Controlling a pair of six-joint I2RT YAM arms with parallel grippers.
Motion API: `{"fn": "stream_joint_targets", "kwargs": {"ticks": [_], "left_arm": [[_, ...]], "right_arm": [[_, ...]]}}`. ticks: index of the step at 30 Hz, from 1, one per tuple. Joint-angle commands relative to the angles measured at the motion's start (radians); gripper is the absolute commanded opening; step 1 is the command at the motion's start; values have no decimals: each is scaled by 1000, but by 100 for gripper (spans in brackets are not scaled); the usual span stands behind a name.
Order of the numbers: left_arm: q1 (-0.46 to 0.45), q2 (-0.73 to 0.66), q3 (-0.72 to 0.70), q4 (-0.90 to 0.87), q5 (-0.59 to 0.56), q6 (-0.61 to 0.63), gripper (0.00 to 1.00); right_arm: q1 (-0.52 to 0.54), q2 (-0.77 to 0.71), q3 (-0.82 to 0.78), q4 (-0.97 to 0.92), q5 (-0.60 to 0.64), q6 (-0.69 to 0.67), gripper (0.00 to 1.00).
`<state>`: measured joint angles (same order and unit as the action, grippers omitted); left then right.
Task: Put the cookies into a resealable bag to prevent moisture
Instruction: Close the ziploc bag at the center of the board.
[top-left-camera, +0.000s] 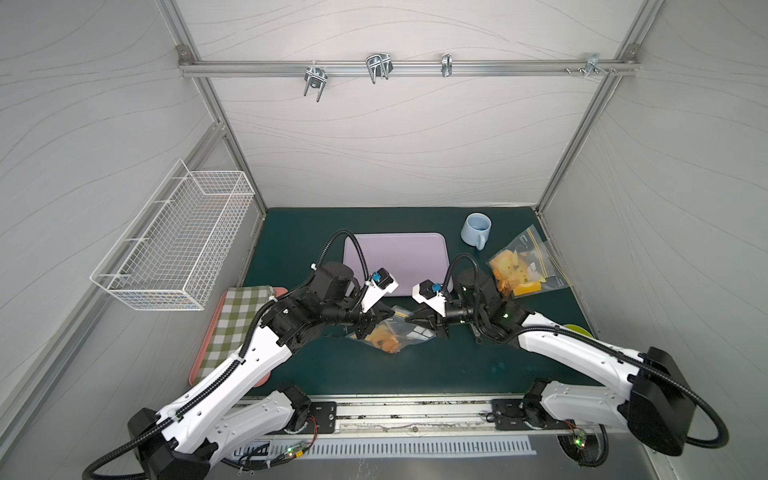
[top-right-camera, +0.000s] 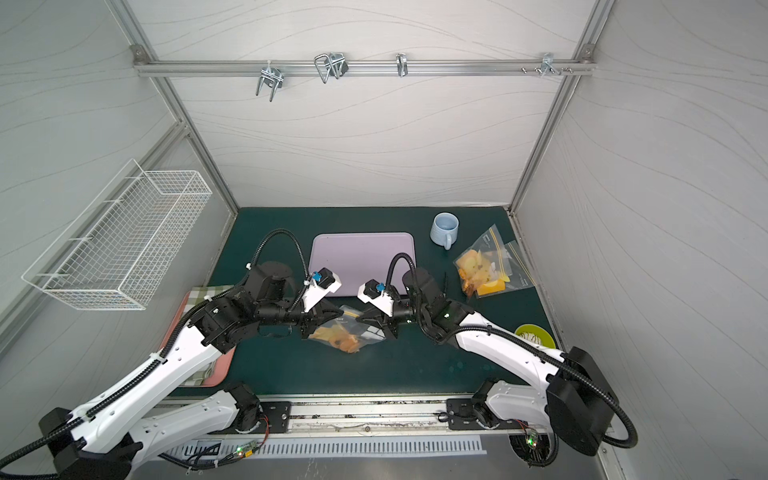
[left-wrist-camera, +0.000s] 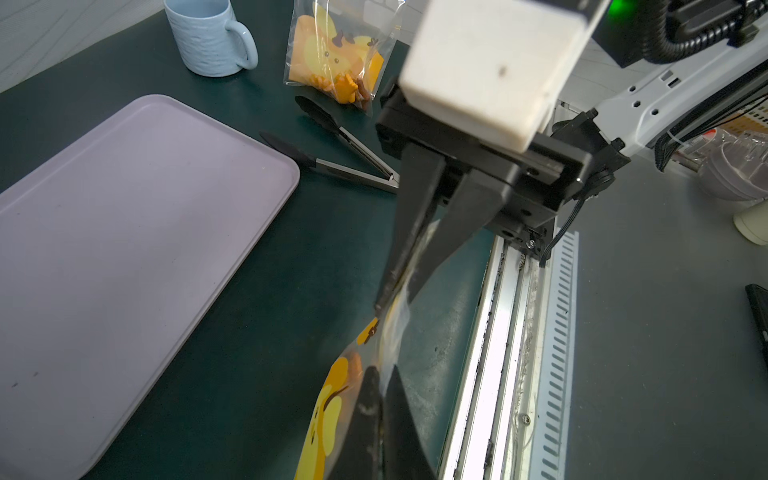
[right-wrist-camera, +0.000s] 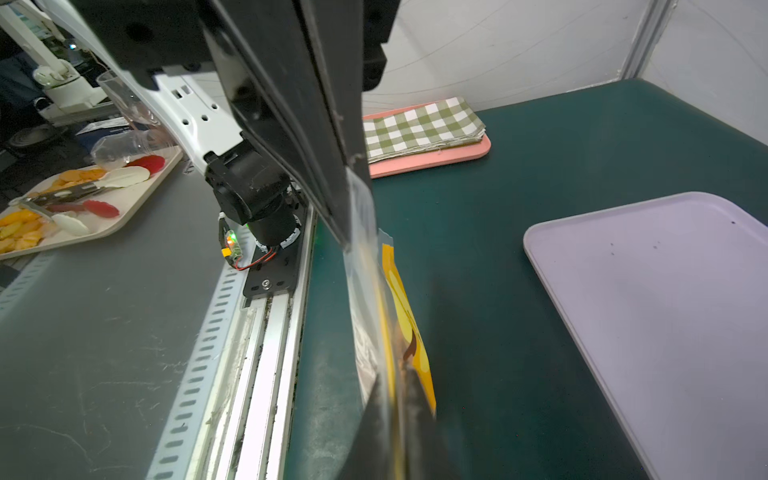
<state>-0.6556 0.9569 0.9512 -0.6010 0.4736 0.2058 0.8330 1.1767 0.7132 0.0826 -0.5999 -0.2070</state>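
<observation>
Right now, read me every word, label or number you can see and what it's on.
No text is readable.
Dark print on the far bag: too small.
White print on the middle bag: blurred.
White lettering on the blue object in the right wrist view's background: blurred.

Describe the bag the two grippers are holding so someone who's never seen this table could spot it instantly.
Find the lilac tray in the middle of the green mat. Just on the robot's side of it, a clear bag holding orange cookies is pinched between the left gripper and right gripper. The other bag lies untouched beside the blue mug.
</observation>
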Motion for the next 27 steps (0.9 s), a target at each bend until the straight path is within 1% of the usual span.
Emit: {"fn": "stream_joint_targets", "kwargs": {"ticks": [1, 3, 4, 5, 6, 11, 15, 17, 20, 27], "left_arm": [[0, -12, 12, 26, -14, 19, 0], [0, -12, 12, 25, -21, 19, 0], [1, -14, 12, 26, -23, 18, 0], [1, -14, 12, 26, -26, 17, 0], [1, -14, 12, 27, -28, 17, 0], [2, -16, 11, 32, -38, 5, 0], [6, -15, 10, 46, -42, -26, 0], [8, -14, 11, 54, -49, -51, 0], [16, -7, 15, 59, -27, -71, 0], [37, 2, 23, 60, 11, -83, 0]], "right_arm": [[-5, -21, -19, -26, 29, -22, 0], [-6, -28, -26, -27, 26, -23, 0], [-6, -29, -28, -29, 25, -24, 7], [-5, -32, -32, -30, 28, -27, 30], [-4, -36, -38, -29, 35, -26, 33], [-5, -64, -68, -23, 54, -45, 42], [-1, -82, -84, -17, 87, -71, 40], [10, -98, -92, -11, 131, -91, 39], [41, -110, -99, 6, 212, -125, 38], [111, -104, -107, 57, 359, -175, 38]]}}
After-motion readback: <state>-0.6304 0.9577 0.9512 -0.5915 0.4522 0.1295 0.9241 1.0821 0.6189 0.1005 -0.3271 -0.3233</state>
